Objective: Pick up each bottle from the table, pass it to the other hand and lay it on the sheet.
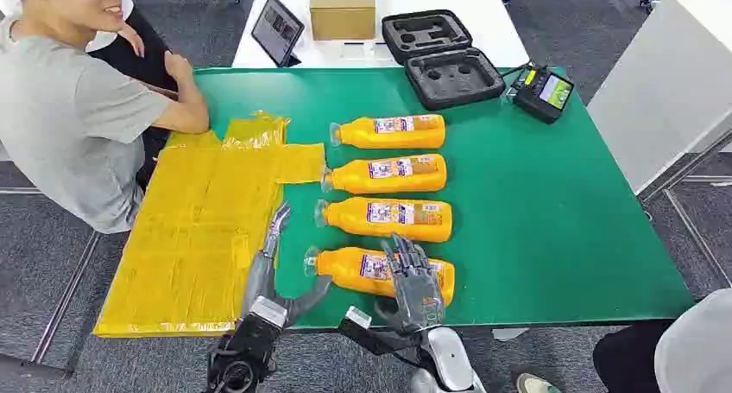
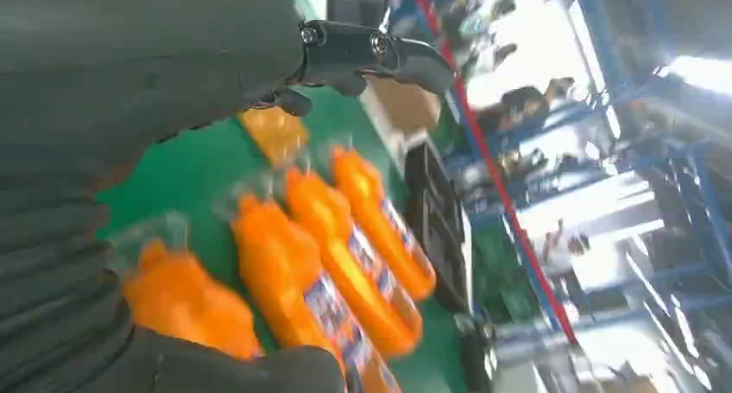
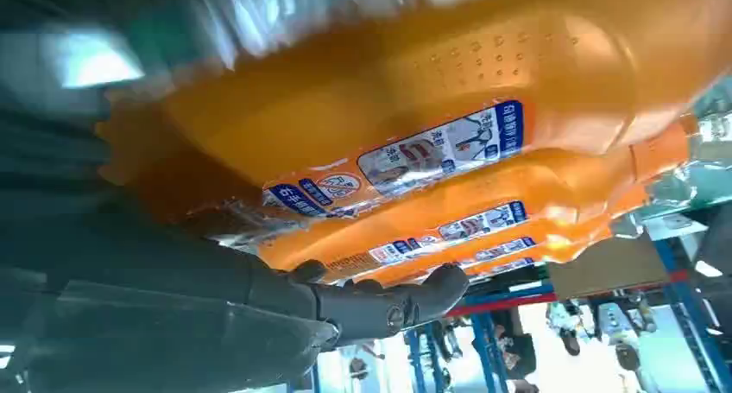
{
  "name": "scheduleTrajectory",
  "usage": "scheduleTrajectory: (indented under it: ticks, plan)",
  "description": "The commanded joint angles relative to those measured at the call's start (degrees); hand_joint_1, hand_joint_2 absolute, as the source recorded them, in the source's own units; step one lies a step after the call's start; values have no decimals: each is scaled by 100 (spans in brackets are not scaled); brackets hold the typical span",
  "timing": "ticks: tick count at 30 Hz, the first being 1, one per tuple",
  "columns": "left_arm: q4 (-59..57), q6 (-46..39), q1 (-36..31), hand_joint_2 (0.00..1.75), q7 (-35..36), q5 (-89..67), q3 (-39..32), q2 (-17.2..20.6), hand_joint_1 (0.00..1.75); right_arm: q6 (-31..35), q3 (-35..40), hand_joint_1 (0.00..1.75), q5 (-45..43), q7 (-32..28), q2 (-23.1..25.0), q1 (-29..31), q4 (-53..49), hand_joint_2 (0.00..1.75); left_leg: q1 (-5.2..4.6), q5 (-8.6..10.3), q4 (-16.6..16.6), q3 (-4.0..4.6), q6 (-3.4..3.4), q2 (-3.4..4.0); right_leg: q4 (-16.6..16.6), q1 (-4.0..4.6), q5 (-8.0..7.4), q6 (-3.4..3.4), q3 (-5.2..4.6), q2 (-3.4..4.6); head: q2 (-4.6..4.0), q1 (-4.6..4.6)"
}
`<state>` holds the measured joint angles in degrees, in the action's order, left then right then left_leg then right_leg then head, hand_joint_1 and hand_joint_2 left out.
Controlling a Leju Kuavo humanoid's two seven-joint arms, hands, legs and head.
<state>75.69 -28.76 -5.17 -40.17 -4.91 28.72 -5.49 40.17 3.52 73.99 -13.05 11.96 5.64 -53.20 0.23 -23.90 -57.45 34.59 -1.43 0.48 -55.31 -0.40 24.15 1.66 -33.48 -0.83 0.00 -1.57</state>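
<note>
Four orange bottles lie side by side on the green table [image 1: 552,220], caps toward the yellow sheet [image 1: 198,229]. My right hand [image 1: 414,281] lies over the nearest bottle [image 1: 345,268], its fingers stretched out across the labelled body and its thumb on the near side. In the right wrist view that bottle [image 3: 432,91] sits right against the palm of my right hand [image 3: 259,307]. The bottle rests on the table. My left hand [image 1: 272,255] is open at the sheet's edge, fingers stretched forward, beside the bottle's cap. In the left wrist view the same bottle [image 2: 186,307] is blurred.
Three more bottles [image 1: 388,218] [image 1: 388,174] [image 1: 388,132] lie beyond. A person [image 1: 69,108] leans an arm on the table's far left corner by the sheet. A black case [image 1: 440,56], a handheld controller [image 1: 542,91], a tablet [image 1: 276,28] and a cardboard box [image 1: 343,7] stand at the back. Another person [image 1: 690,350] is at the near right.
</note>
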Motion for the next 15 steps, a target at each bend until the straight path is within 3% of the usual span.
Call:
scheduleTrajectory:
  ticks: [1, 15]
  plan:
    - [-347, 288, -133, 175, 17, 85, -302, -133, 0, -17, 459, 0, 222, 543, -350, 172, 614, 175, 1, -1, 5, -14, 2, -4, 6, 0, 2, -2, 16, 1, 0, 0]
    - [-731, 641, -417, 175, 24, 270, -275, -288, 0, -526, 243, 0, 763, 1292, -309, 71, -249, 175, -3, 2, 6, -27, 0, -14, 4, -4, 4, -2, 30, -7, 0, 0]
